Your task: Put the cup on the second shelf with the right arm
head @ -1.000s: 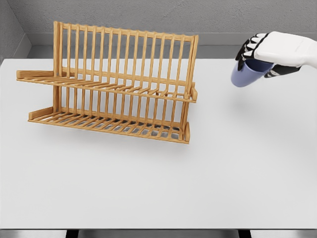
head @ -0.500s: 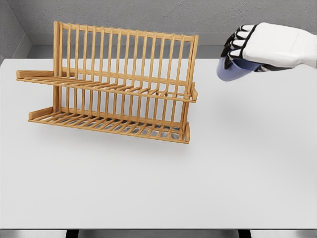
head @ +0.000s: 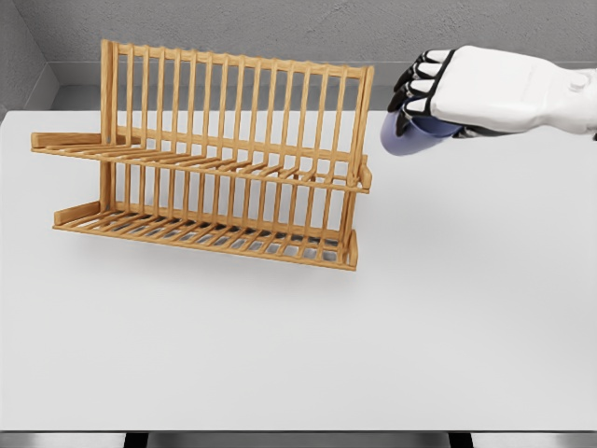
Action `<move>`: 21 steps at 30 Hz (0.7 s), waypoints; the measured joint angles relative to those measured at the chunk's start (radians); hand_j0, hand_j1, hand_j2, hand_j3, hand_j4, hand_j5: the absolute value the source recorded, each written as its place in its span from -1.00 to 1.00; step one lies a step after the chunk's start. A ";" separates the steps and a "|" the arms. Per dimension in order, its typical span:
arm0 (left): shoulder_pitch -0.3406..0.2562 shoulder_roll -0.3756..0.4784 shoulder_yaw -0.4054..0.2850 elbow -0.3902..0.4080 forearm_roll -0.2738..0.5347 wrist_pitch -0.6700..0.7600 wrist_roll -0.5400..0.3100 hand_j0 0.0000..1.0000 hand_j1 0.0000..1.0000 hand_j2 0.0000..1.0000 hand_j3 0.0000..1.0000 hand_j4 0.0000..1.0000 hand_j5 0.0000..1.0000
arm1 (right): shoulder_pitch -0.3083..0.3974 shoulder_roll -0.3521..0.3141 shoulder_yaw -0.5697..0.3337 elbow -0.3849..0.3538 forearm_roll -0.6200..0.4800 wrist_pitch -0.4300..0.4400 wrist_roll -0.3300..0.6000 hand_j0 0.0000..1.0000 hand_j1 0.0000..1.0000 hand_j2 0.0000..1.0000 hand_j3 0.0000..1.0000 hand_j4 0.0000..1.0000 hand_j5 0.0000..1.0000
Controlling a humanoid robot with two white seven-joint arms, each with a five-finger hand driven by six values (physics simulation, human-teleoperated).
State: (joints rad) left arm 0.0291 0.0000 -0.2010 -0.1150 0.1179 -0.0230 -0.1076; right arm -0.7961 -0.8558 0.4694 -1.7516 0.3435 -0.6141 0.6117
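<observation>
Blue cup (head: 403, 136): carried leftward since a moment ago, now just right of the wooden rack (head: 215, 159).
Right hand (head: 438, 93): grasping cup, airborne.

Single head view, high and angled down

Looks forward over the white worktop (head: 392, 327) toward the grey back wall, at middle range; wooden rack (head: 215, 159) sits left of centre.

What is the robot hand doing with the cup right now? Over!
Right hand shut on the blue cup, in the air right of the wooden two-shelf rack. Cup not on a shelf yet. Left hand out of view. Nothing in the way.
</observation>
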 measured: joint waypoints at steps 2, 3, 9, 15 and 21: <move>-0.002 0.000 0.000 0.000 0.000 0.000 0.000 1.00 1.00 1.00 1.00 1.00 1.00 | -0.009 0.018 0.009 0.000 0.000 0.000 0.000 0.11 0.11 0.11 0.11 0.11 0.11; -0.002 0.000 0.000 0.000 0.000 0.000 0.000 1.00 1.00 1.00 1.00 1.00 1.00 | -0.015 0.026 0.016 0.000 0.000 0.000 0.000 0.11 0.11 0.11 0.11 0.11 0.11; -0.002 0.000 0.000 0.000 0.000 0.000 -0.001 1.00 1.00 1.00 1.00 1.00 1.00 | -0.069 0.069 0.080 0.000 -0.001 0.000 0.000 0.12 0.12 0.12 0.12 0.12 0.12; -0.002 0.000 0.000 0.000 0.000 0.000 0.000 1.00 1.00 1.00 1.00 1.00 1.00 | -0.103 0.091 0.139 0.000 -0.001 0.000 0.000 0.12 0.12 0.12 0.12 0.12 0.12; -0.002 0.000 0.000 0.000 0.000 0.000 0.000 1.00 1.00 1.00 1.00 1.00 1.00 | -0.104 0.099 0.178 0.000 0.001 0.001 -0.002 0.12 0.12 0.12 0.12 0.12 0.12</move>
State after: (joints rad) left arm 0.0276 0.0000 -0.2010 -0.1150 0.1179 -0.0230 -0.1079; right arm -0.9004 -0.7567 0.6472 -1.7518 0.3441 -0.6133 0.6098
